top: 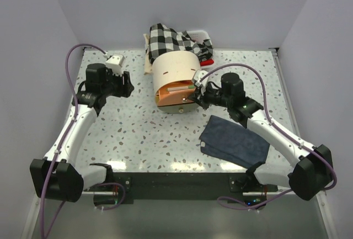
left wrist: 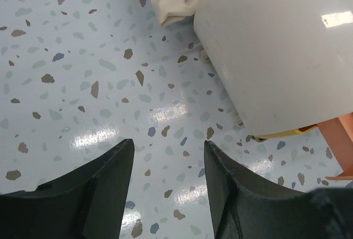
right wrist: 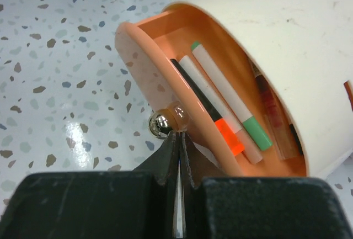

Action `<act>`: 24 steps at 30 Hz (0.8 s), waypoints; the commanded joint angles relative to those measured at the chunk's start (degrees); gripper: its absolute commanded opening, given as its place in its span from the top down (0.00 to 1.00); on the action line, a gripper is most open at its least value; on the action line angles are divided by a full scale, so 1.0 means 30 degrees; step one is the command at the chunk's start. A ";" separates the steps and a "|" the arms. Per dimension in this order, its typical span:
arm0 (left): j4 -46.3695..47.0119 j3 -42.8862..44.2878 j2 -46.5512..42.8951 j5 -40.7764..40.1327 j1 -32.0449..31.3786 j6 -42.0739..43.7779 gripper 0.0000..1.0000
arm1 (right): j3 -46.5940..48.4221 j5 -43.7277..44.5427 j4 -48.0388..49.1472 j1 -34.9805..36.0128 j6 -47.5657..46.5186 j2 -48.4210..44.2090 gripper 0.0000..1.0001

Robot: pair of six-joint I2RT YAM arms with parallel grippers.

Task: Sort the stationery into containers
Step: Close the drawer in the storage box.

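One orange drawer (right wrist: 138, 46) stood open in the cream cabinet (right wrist: 298, 29), holding three markers (right wrist: 220, 98) and one red pencil (right wrist: 270, 106). The right gripper (right wrist: 177, 142) was closed, fingers together, at the drawer's knob (right wrist: 160, 123); the left gripper (left wrist: 168, 145) gaped over the table (left wrist: 83, 57).

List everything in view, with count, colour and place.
cabinet: one, cream, middle of the table.
drawers: two, orange one pulled out of the cabinet, grey-green one below it shut.
knobs: two, brass, one on each drawer front.
pens: three, black with orange cap, white, white with green cap; in the drawer.
pencil: one, dark red, in the drawer, partly hidden.
checked fabric: one, black and white, behind the cabinet.
cloth: one, dark blue, on the table's near right.
red thing: one, behind the cabinet's right side; cannot tell what.
table: one, speckled white.
left tool: one, black, open, over the table left of the cabinet.
right tool: one, black, shut, tips at the orange drawer's knob.
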 commanded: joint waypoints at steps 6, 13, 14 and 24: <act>0.1332 -0.0243 -0.0470 0.0907 0.0447 -0.0354 0.42 | 0.0642 0.1365 0.3498 0.0031 0.0962 0.0925 0.99; 0.1537 -0.0273 -0.0441 0.1639 0.0564 0.0057 0.39 | 0.0905 0.2245 0.4463 0.0060 0.1108 0.1746 0.96; 0.1567 -0.0273 -0.0440 0.1640 0.0564 0.0056 0.39 | 0.0993 0.2274 0.4552 0.0031 0.1196 0.1949 0.96; 0.1742 -0.0449 -0.0323 0.1669 0.0681 -0.0002 0.38 | 0.1404 0.2480 0.4818 0.0060 0.1489 0.2479 0.94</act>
